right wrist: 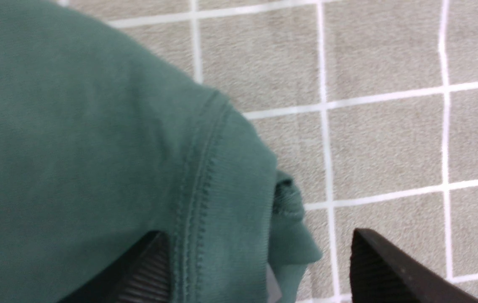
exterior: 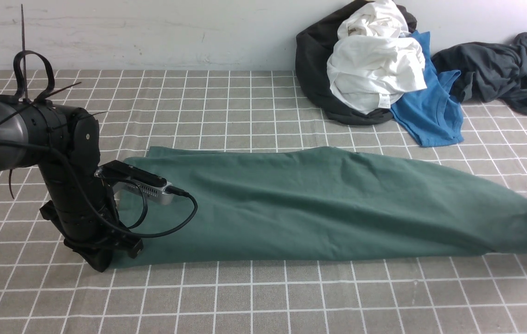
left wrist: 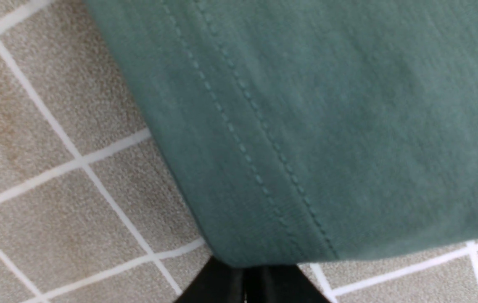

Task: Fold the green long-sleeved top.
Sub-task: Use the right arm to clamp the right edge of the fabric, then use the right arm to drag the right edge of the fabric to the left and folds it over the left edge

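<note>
Anchorage: left gripper (left wrist: 244, 284), lower left of front view, clamps hem corner of green long-sleeved top (exterior: 319, 204), probably keeping it flat; right gripper (right wrist: 260, 265) stands open astride ribbed edge.

Counting five garments: one green top (exterior: 319, 204) stretching between the jaws, and lying well beyond them one blue T-shirt (exterior: 430, 111), one white bundle (exterior: 374, 69), one black garment (exterior: 314, 69), one dark grey garment (exterior: 495, 69). Two grippers showing: left gripper (left wrist: 245, 290), right gripper (right wrist: 257, 232).

Top (exterior: 319, 204) before clothes heap (exterior: 374, 69) (far right)
</note>
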`<action>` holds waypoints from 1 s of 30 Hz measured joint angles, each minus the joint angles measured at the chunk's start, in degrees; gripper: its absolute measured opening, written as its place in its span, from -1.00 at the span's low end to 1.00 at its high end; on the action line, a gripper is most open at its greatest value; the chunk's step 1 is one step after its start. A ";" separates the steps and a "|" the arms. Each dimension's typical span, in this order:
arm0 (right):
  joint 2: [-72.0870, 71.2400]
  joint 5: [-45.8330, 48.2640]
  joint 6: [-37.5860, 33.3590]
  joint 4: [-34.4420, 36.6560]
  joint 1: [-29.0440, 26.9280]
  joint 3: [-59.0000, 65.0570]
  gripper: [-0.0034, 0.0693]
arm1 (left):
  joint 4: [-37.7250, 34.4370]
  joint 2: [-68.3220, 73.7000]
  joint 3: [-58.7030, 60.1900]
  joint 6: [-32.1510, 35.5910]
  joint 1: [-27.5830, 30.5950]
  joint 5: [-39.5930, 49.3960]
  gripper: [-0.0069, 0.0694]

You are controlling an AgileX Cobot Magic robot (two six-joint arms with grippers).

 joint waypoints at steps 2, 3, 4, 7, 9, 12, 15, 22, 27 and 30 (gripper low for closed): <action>1.46 -0.30 1.09 0.00 0.12 -0.61 0.74 | 0.00 0.00 0.00 0.00 0.00 -0.05 -0.84; 2.23 -0.48 1.06 0.52 0.24 -0.78 0.77 | -0.02 0.00 0.00 0.00 0.00 -0.05 -0.84; 3.15 -0.50 1.01 1.09 0.52 -0.99 0.78 | -0.02 0.00 0.00 0.00 0.00 -0.05 -0.84; 4.95 -0.62 0.24 2.45 1.28 -1.24 0.72 | -0.02 0.00 0.00 0.00 0.00 -0.05 -0.84; 5.02 -0.67 -0.31 2.58 1.61 -1.41 0.62 | -0.02 0.00 0.00 0.00 0.00 -0.05 -0.84; 5.02 -0.61 -0.73 2.78 2.15 -1.50 0.27 | -0.02 0.00 0.00 0.00 0.00 -0.05 -0.84; 5.02 0.02 -1.31 3.07 2.50 -1.77 -0.22 | -0.02 0.00 0.00 0.00 0.00 -0.05 -0.84; 1.69 7.84 -2.30 -2.39 2.81 -6.04 -0.74 | -0.02 0.00 0.00 0.00 0.00 -0.11 -0.84; -3.27 8.15 -0.54 -7.86 2.49 -9.09 -0.74 | -0.02 0.00 0.00 0.00 0.00 -1.06 -0.84; -4.13 9.25 -0.60 -8.27 2.37 -12.00 -0.74 | -0.02 0.00 0.00 0.00 0.00 -1.80 -0.84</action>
